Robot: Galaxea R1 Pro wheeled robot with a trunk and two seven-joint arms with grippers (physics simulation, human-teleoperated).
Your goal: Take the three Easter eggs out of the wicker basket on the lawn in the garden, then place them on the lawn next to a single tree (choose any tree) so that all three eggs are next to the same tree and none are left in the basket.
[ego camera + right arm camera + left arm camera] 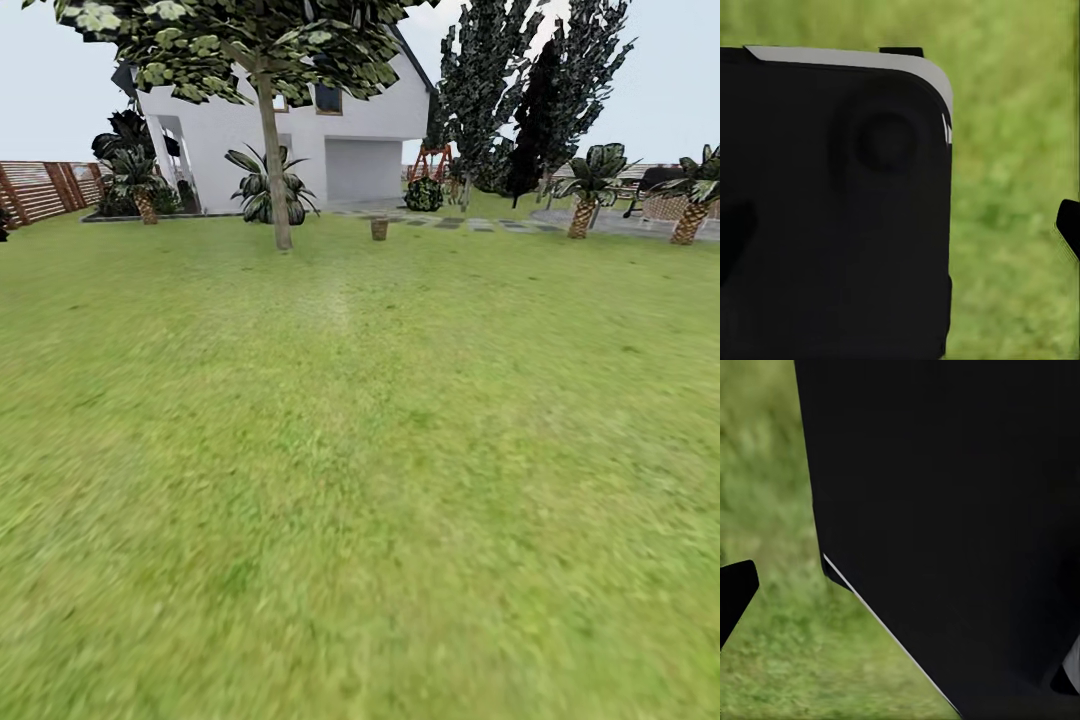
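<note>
While you look over the lawn (360, 480), the wicker basket (379, 229) stands at 12 o'clock; both pincers' state I cannot tell.

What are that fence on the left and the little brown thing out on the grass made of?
The fence looks like wood: reddish-brown horizontal slats with a matt finish. The small brown object, standing on the lawn beyond the pale-trunked tree, could be the wicker basket, but it is too far and small to show any weave, so its material is uncertain.
</note>
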